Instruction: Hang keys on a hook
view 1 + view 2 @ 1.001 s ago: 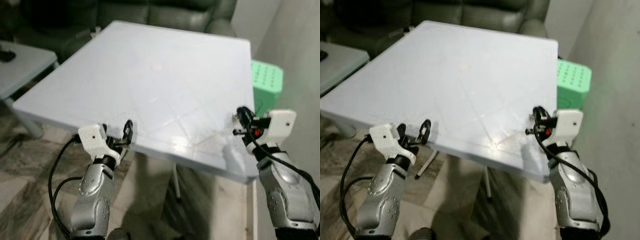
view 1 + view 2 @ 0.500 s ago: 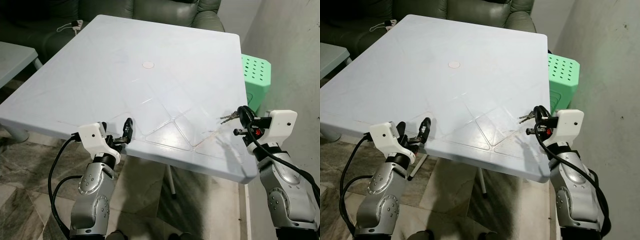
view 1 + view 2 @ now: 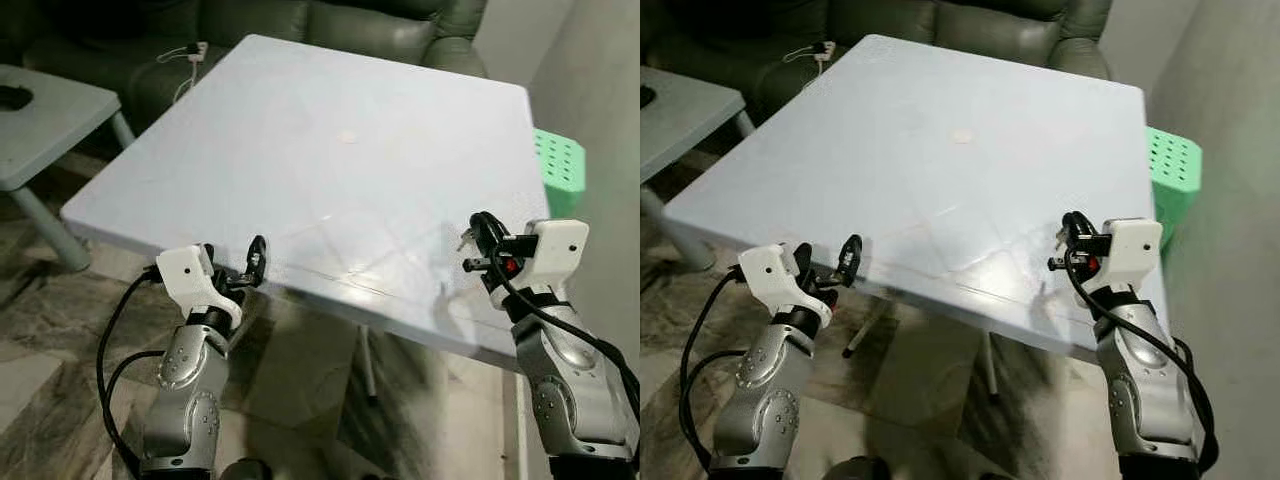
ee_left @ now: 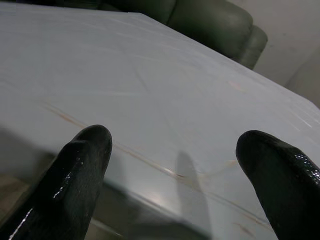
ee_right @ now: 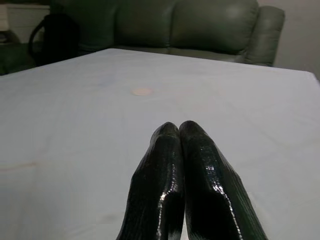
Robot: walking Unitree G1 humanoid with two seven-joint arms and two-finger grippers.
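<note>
Pale blue-grey plastic lies across most of what you see: the table in front of you, with its near edge just ahead of both wrists. Your right gripper hovers over the table's near right corner, and in the right wrist view its fingers are pressed flat together. A small metallic glint at the fingertips in the head views looks like the keys, apparently pinched there, though they are too small to make out surely. Your left gripper sits at the near edge on the left, with its fingers spread wide and holding nothing.

No hook appears anywhere, so you likely have to turn away and find it. The risk is in that turn: the keys hang from a thin pinch, and a knock of the right wrist on the table's edge could shake them loose. The corner is close beneath that arm, so lift before you swing.

For room, the green stool and a wall crowd your right side. A second low table stands to the left, and a dark sofa closes off the far side. Bare floor opens to your left and behind the near edge.
</note>
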